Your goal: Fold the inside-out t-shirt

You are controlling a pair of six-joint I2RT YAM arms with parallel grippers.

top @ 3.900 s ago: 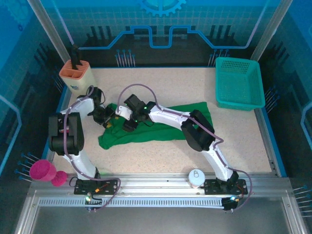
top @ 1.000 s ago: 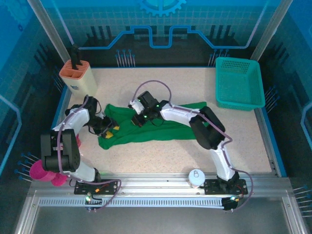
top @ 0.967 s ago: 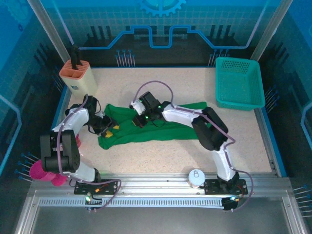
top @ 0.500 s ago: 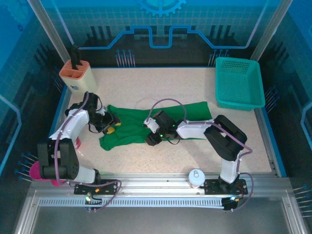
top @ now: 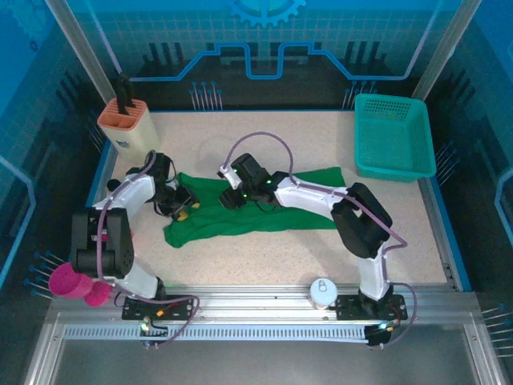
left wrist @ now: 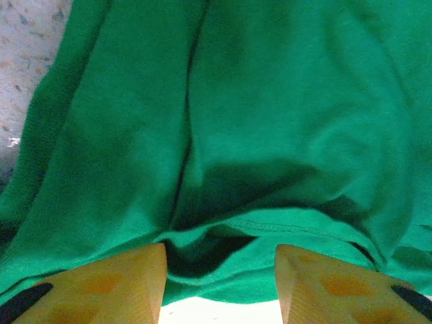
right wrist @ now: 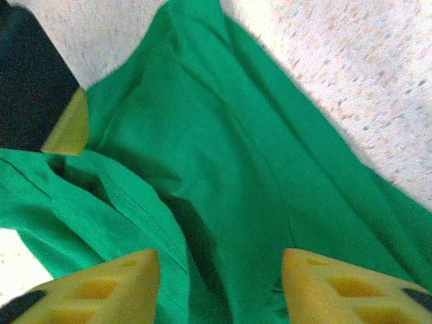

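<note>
The inside-out t-shirt (top: pixel 256 218) lies crumpled in a long green band across the table's middle, its left end bunched towards the front. In the left wrist view the t-shirt (left wrist: pixel 270 101) lies in folds, and a stitched hem runs between the fingers of my left gripper (left wrist: pixel 221 260), which stands open over it. My left gripper (top: pixel 183 204) is at the shirt's left end. My right gripper (top: pixel 231 198) hovers just right of it over the cloth. Its fingers stand apart above the t-shirt (right wrist: pixel 236 148), so my right gripper (right wrist: pixel 221 260) is open too.
A teal mesh basket (top: pixel 393 136) stands at the back right. A cream and orange holder (top: pixel 126 124) with a black tool stands at the back left. Pink objects (top: pixel 72 282) sit off the front left. A white round item (top: pixel 322 290) rests near the right base.
My right gripper has closed a little, but its jaws still stand apart. It swung towards the front, then back over the shirt's left part. The left gripper shifted slightly towards the front.
</note>
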